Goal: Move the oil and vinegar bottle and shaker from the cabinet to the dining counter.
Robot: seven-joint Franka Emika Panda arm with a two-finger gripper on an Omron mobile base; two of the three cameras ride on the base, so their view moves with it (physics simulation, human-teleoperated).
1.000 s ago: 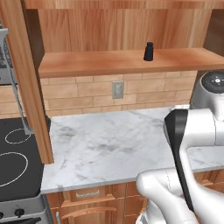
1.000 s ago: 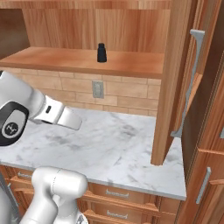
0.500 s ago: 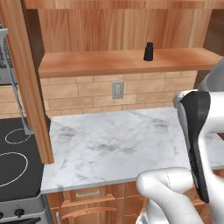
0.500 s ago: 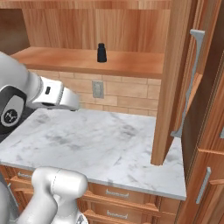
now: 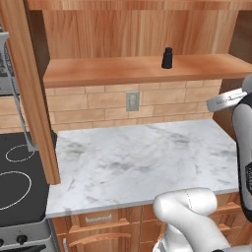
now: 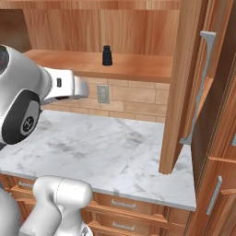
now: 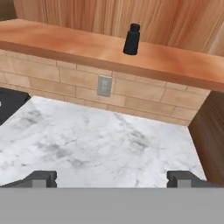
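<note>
The small black shaker [image 5: 167, 58] [image 6: 107, 55] [image 7: 131, 39] stands upright and alone on the plank shelf of the open wooden cabinet [image 5: 123, 71] [image 6: 138, 68] [image 7: 61, 41]. My gripper [image 7: 113, 179] is open, its two dark fingertips [image 7: 41, 178] far apart with nothing between them. It hangs over the marble worktop, below and well short of the shelf, facing the shaker. In the right base view my white hand [image 6: 76, 87] sits level, just under the shelf edge and left of the shaker. The oil and vinegar bottle and the dining counter are out of view.
A short marble worktop [image 5: 138, 157] lies under the shelf, with a brick backsplash and a wall outlet [image 5: 132, 101]. A black stove [image 5: 15, 182] borders it on the left. Open cabinet doors stand at the left [image 5: 24, 88] and right [image 6: 184, 69], the right one with a silver handle [image 6: 205, 83].
My arm has swung and lifted the hand from low over the worktop up to just under shelf height, levelling it out. The shaker has not moved and the jaws stay open.
</note>
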